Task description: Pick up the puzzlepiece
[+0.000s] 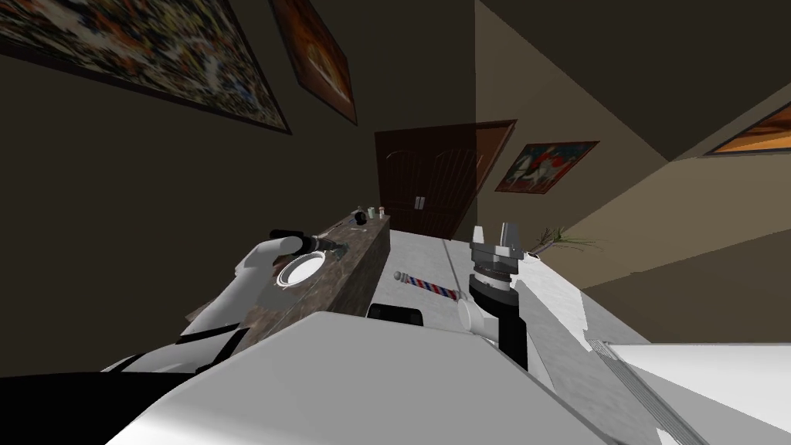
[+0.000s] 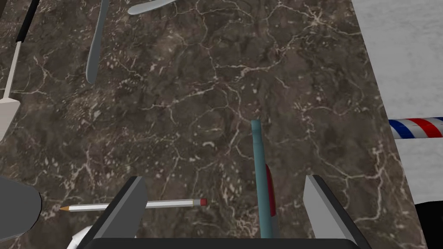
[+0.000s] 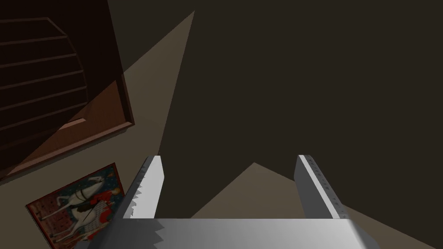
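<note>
A thin teal piece with a red face (image 2: 261, 181), which I take for the puzzle piece seen edge-on, lies on the dark marbled counter top (image 2: 207, 86). It sits between the fingers of my left gripper (image 2: 224, 178), nearer one finger and touching neither. The left gripper is open and hovers low over the counter (image 1: 351, 266), past the white bowl (image 1: 301, 268) in the head view, where the gripper (image 1: 340, 247) looks small. My right gripper (image 1: 494, 232) is raised over the floor, open and empty, as the right wrist view (image 3: 229, 158) confirms.
A pencil (image 2: 173, 203) lies just behind one left finger. Two grey-blue utensils (image 2: 95, 47) and a black-handled tool (image 2: 8, 95) lie farther along the counter. A red, white and blue striped pole (image 1: 425, 284) lies on the pale floor beside the counter. Small items (image 1: 367, 214) stand at the counter's far end.
</note>
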You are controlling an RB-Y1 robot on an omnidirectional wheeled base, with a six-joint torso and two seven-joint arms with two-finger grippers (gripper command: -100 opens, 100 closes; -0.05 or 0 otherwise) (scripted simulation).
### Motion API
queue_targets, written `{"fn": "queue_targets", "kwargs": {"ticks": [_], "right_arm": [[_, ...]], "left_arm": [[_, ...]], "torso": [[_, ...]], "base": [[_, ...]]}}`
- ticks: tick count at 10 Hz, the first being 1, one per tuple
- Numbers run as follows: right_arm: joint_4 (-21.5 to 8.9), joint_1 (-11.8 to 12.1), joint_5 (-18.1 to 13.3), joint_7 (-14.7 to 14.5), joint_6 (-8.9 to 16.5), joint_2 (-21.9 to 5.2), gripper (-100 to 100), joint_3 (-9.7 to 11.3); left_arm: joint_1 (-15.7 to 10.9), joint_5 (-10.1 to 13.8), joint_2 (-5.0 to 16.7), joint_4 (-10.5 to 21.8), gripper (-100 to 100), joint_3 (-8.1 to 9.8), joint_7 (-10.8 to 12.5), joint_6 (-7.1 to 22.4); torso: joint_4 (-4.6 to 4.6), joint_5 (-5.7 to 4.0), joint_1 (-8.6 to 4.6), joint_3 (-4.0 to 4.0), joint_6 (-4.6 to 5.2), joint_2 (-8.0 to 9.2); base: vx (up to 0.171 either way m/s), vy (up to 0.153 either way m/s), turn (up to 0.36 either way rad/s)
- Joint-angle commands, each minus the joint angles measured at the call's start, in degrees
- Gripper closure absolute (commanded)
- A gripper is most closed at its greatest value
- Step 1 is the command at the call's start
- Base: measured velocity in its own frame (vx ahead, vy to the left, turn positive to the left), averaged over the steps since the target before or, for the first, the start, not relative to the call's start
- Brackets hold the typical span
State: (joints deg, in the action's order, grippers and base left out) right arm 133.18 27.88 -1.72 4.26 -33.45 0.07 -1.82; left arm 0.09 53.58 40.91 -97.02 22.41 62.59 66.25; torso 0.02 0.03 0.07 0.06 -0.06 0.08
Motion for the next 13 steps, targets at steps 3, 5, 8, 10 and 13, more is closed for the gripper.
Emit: {"fn": "queue_targets", "kwargs": {"ticks": [3, 5, 8, 10, 13], "right_arm": [[0.0, 0.0, 0.0, 0.0, 0.0, 0.0, 0, 0.0], [0.0, 0.0, 0.0, 0.0, 0.0, 0.0, 0, 0.0], [0.0, 0.0, 0.0, 0.0, 0.0, 0.0, 0, 0.0], [0.0, 0.0, 0.0, 0.0, 0.0, 0.0, 0, 0.0], [0.0, 0.0, 0.0, 0.0, 0.0, 0.0, 0, 0.0]], "left_arm": [[-5.0, -6.3, -6.5, 1.9, -100, 6.33, -5.2, 5.4], [-5.0, -8.6, -8.9, 1.9, -100, 8.3, -5.2, 6.0], [-9.6, -14.2, -14.7, 3.5, -100, 13.91, -10.0, 11.2], [-11.9, -17.7, -18.1, 4.3, -100, 17.34, -12.4, 13.8], [-14.1, -22.1, -22.6, 5.1, -100, 21.92, -14.7, 17.2]], "torso": [[0.01, 0.01, 0.02, 0.03, 0.0, 0.05], [0.01, 0.0, 0.0, 0.01, -0.01, 0.02], [0.0, 0.0, -0.01, -0.01, -0.01, -0.01], [0.01, 0.0, 0.02, 0.03, -0.02, 0.05], [-0.01, -0.01, -0.01, -0.02, -0.03, -0.05]], "base": [[-0.051, 0.022, -0.11], [-0.028, 0.012, -0.037], [-0.044, 0.017, -0.115], [-0.052, 0.015, -0.1], [-0.028, 0.011, -0.059]]}}
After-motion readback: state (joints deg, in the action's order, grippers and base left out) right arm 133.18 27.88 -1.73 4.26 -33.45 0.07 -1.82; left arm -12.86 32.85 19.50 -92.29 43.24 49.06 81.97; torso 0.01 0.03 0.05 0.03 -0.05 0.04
